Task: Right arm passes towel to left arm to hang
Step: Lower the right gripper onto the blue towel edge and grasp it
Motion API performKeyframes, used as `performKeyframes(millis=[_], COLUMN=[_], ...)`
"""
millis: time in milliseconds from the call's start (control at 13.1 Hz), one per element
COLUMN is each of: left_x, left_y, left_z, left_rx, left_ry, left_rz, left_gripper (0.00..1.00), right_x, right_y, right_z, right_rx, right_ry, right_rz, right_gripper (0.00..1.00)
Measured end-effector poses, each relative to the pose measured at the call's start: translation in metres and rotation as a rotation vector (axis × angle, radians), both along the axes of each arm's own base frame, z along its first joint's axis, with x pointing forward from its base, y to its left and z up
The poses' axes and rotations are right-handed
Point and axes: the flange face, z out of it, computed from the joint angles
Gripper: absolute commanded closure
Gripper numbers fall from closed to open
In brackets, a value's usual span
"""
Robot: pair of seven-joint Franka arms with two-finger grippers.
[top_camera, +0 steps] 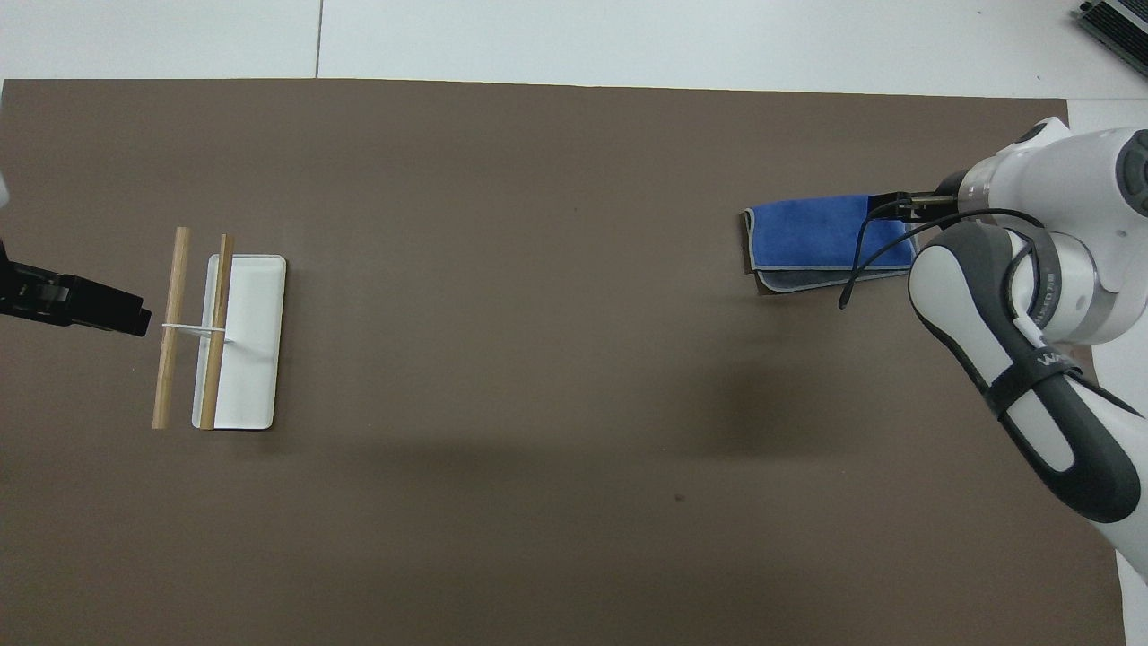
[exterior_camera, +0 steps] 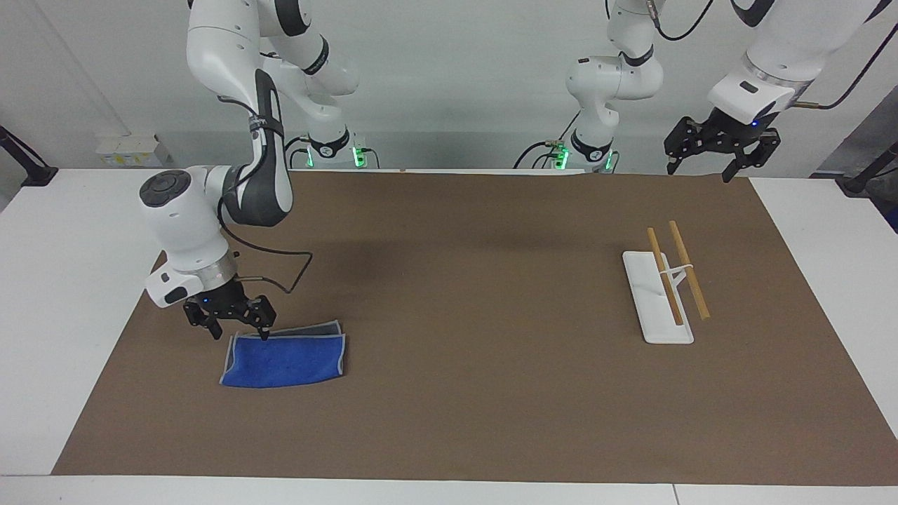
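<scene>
1. Towel: blue, folded, with its grey underside showing along the edge nearer the robots. It lies flat on the brown mat toward the right arm's end of the table, at about 8 o'clock from the mat's centre in the facing view.
2. Rack: a white base with two wooden bars on a thin white stand. It sits on the mat toward the left arm's end, at about 3 o'clock in the facing view and well apart from the towel.
3. Bare mat lies between towel and rack, and nothing rests on the towel.
4. Cable: a black loop hangs from the right wrist and, in the overhead view, crosses over the towel's end.
5. Right gripper: it points down, above the towel's end nearest the right arm's end of the table. The fingers are spread apart and hold nothing. One fingertip seems to be at the towel's edge in the facing view, but it is still above the cloth. In the overhead view the cable crosses this gripper.
6. Left gripper: it waits in the air over the mat's end by the rack, fingers spread, holding nothing.
</scene>
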Motion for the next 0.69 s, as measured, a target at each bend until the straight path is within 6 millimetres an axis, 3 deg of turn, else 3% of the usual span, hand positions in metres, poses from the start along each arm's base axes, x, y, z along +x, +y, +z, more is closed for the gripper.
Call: performKeyframes(millis=[306, 688], left_x=[0.000, 0.000], left_y=[0.000, 0.000], left_z=[0.000, 0.000], left_rx=[0.000, 0.000], left_ry=[0.000, 0.000], left_rz=[0.000, 0.000], left_gripper=[0.00, 0.00], right_x=[0.008, 0.012], right_y=[-0.019, -0.029], right_z=[-0.042, -0.065], right_rx=[-0.010, -0.013], right_ry=[-0.034, -0.064], right_rz=[0.003, -0.008], right_gripper=[0.00, 0.00])
